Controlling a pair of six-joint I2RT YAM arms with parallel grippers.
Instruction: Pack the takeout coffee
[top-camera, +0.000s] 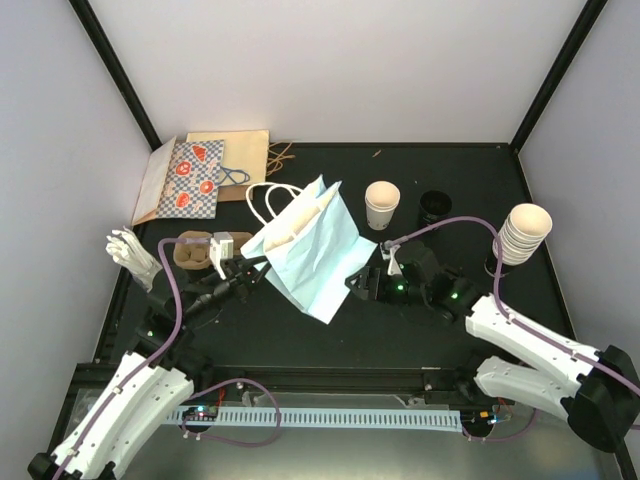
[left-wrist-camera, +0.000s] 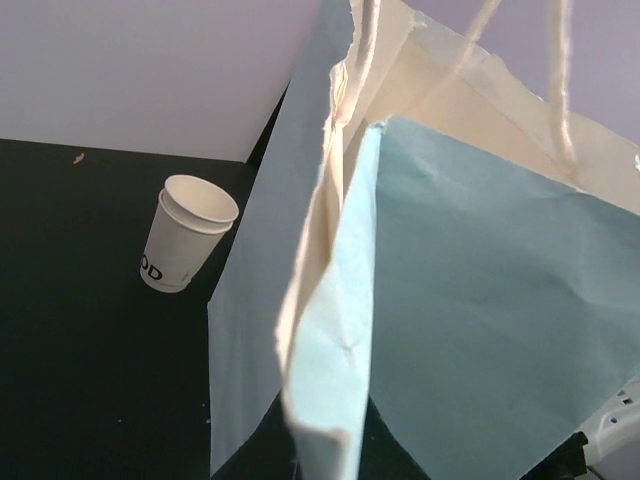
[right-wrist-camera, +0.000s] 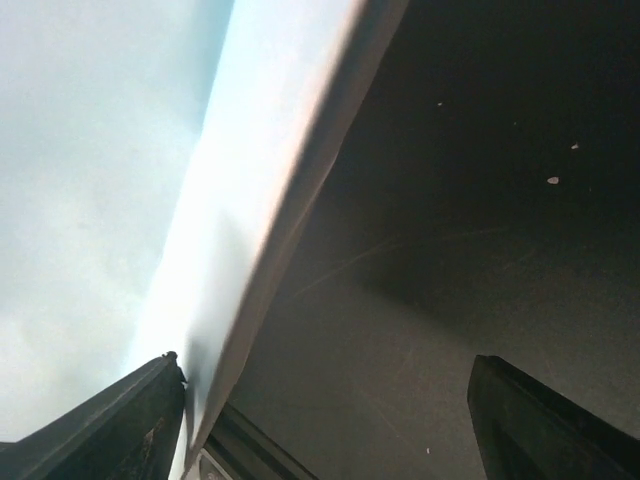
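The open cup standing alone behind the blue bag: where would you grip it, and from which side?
Probably across its tapered side wall, mid-height, from the right: the cup stands upright and open, and the light blue bag crowds its left.

The top camera looks down over the whole worktop; both wrist cameras sit close against the light blue paper bag, which all three views share.
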